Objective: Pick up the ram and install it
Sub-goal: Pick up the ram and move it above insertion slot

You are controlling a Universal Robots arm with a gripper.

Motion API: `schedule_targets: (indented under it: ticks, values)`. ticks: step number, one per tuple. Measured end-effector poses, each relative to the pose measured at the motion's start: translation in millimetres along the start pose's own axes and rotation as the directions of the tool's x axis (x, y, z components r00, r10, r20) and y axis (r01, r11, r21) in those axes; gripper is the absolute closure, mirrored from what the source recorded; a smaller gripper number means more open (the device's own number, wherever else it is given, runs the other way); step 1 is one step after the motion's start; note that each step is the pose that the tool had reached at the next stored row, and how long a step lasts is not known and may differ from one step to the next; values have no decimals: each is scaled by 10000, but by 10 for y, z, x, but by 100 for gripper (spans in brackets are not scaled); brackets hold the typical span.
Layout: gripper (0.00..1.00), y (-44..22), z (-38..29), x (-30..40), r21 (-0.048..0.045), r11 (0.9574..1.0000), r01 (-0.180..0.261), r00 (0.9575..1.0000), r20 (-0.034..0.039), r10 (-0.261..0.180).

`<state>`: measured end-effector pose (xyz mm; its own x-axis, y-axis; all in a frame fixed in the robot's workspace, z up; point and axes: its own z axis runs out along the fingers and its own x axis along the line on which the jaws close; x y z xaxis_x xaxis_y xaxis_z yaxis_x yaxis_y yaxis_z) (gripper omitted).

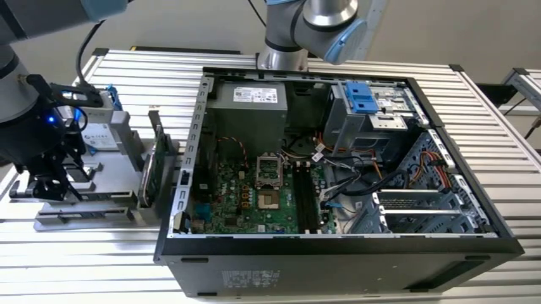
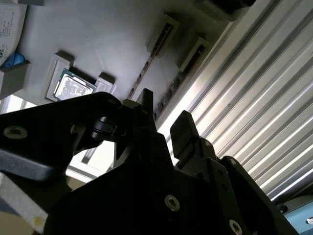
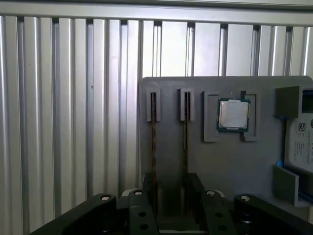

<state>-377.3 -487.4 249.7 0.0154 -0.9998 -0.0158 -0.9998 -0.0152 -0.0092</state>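
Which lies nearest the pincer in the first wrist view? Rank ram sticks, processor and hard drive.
1. Ram sticks, in slots of the tray, reaching right up to the pincer.
2. Processor, in its pocket beside the slots.
3. Hard drive, at the tray's edge beyond the processor; only slightly farther, a close call.

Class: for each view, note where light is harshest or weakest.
Exterior view: glare whitens the slatted table, the computer case interior is shadowed; second wrist view: the gripper is a dark backlit silhouette; first wrist view: even light, the processor gleams.
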Motion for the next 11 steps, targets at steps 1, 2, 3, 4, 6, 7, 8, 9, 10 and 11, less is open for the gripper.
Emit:
schedule_targets:
  ticks: [1,2,3,4,6,7,8,9,10,11]
  values:
    - [0,0,10,0,0,10000,14,10000,0,-14]
    - [0,0,19,0,-1,10000,47,10000,1,-47]
    - [0,0,27,0,-1,10000,84,10000,1,-84]
    - [0,1,34,0,-2,9999,124,9999,1,-124]
    - [0,1,47,1,-4,9997,255,9997,0,-255]
    - [0,1,53,1,-5,9995,310,9995,1,-310]
    - [0,1,59,1,-6,9994,345,9994,0,-345]
    - [0,2,64,3,-7,9994,359,9994,0,-359]
    - [0,2,70,6,-7,9993,369,9993,0,-369]
    - [0,2,76,9,-8,9993,379,9993,0,-379]
